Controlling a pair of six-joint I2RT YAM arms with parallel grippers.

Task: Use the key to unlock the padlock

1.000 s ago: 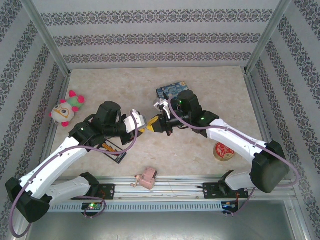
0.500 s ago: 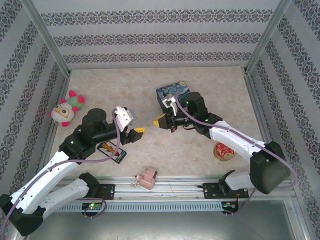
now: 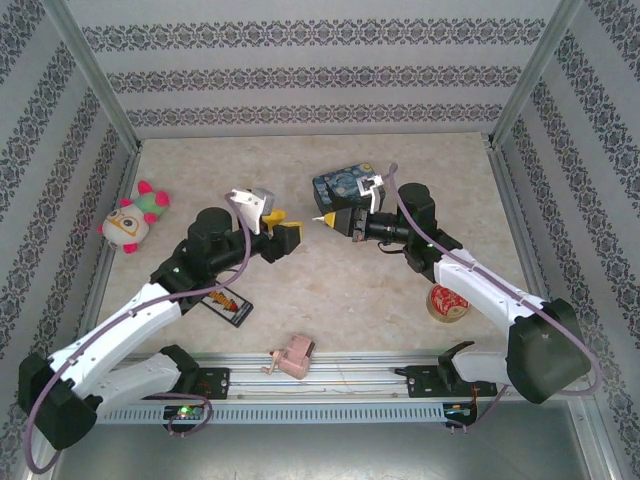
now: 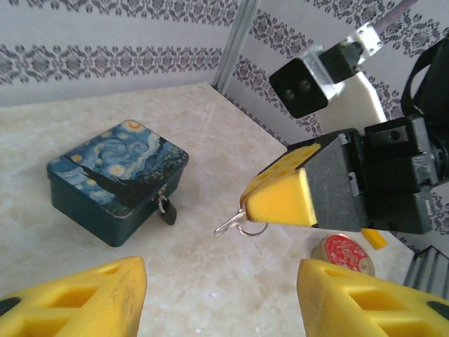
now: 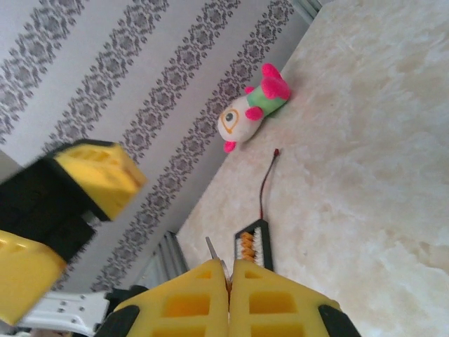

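The right gripper (image 3: 322, 218) was squeezed tight shut on the key (image 4: 229, 225). The key's tip & its little ring stuck out from btwn the yellow fingertips, up in the air over the middle of the table (image 3: 380, 290). The left gripper (image 3: 283, 228) was open partway w/ nothing in it. Its two yellow fingers (image 4: 84, 295) pointed at the right gripper, close but not touching. So the key hung just in front of the left gripper's gap, not inside it. The padlock (image 4: 167, 210) hung on the front side of the blue tin (image 4: 105, 172). The tin sat flat on the table, toward the far edge, about halfway along it. In the left wrist view the padlock was slightly higher than the key & to its left, near it but apart. Neither gripper touched the padlock or the tin. The padlock was too small to tell if its loop was shut.
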